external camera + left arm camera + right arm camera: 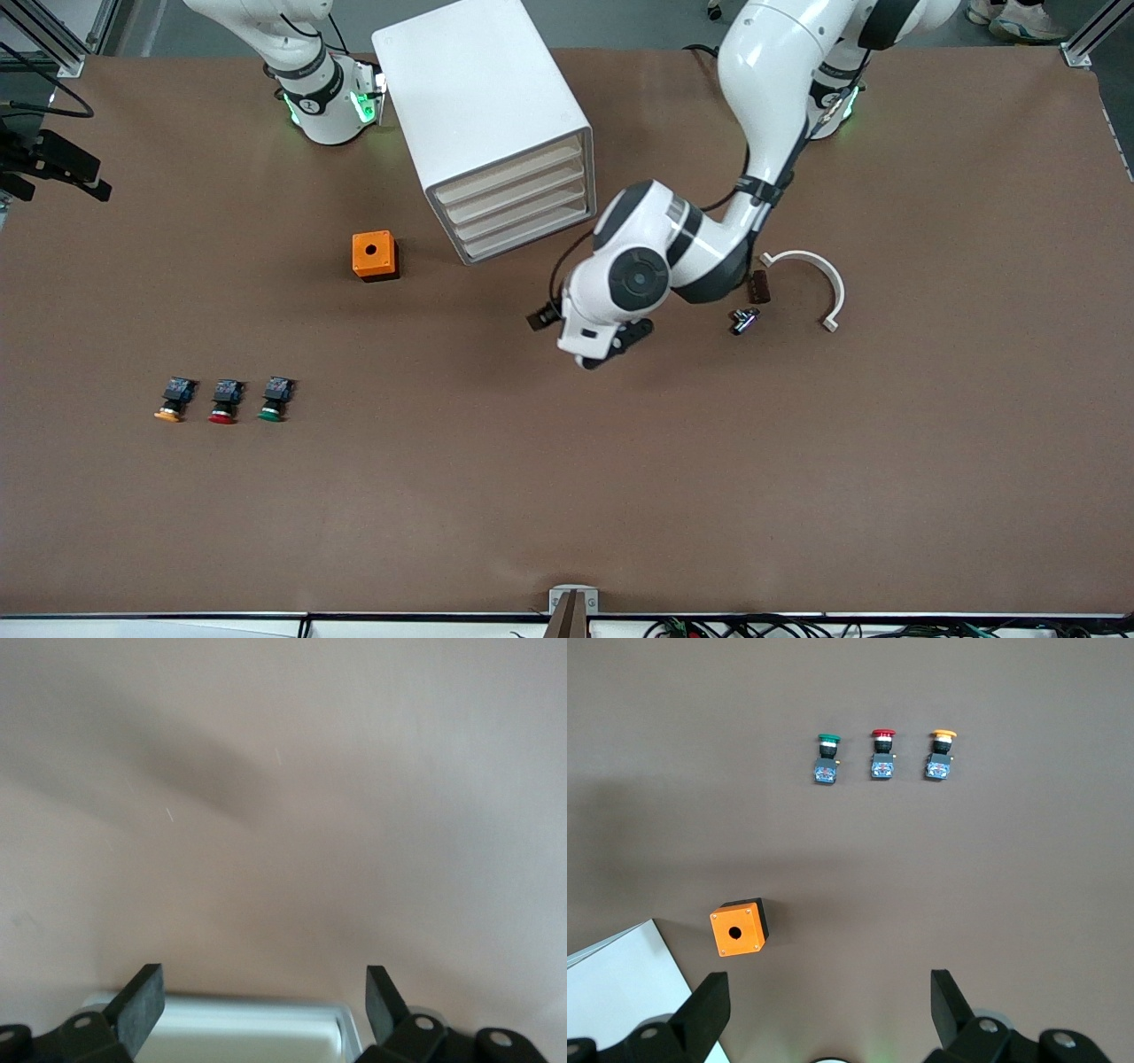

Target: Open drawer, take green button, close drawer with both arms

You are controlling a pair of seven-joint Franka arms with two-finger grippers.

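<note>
A drawer cabinet (490,124) stands on the table (930,461) between the two arm bases. Beside it, toward the right arm's end, sits a box (374,255). Nearer the front camera than the box, three buttons lie in a row, the button (275,400) closest to the table's middle. A curved bracket (815,283) lies toward the left arm's end.

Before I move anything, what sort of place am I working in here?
Most likely a robotics lab test bench: a brown-covered table framed by aluminium rails, with a white drawer cabinet, an orange box and three push buttons laid out in a row, including the green-capped button.
</note>
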